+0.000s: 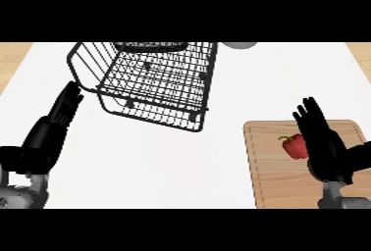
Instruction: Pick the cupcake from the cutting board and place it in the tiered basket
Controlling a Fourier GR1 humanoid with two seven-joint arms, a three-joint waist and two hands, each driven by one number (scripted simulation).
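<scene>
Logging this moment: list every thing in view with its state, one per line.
Tiered basket: upright on the counter, nothing visible in the wire tiers.
Cutting board: flat at the right, a red pepper on it; no cupcake visible.
Left hand: open, fingers straight, holding nothing.
Right hand: open above the board, partly hiding the pepper.

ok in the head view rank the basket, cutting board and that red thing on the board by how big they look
1. tiered basket, largest, spanning much of the upper counter.
2. cutting board, clearly smaller, though the right hand covers part of it.
3. red pepper-like item, smallest by far, partly hidden by that hand.
</scene>
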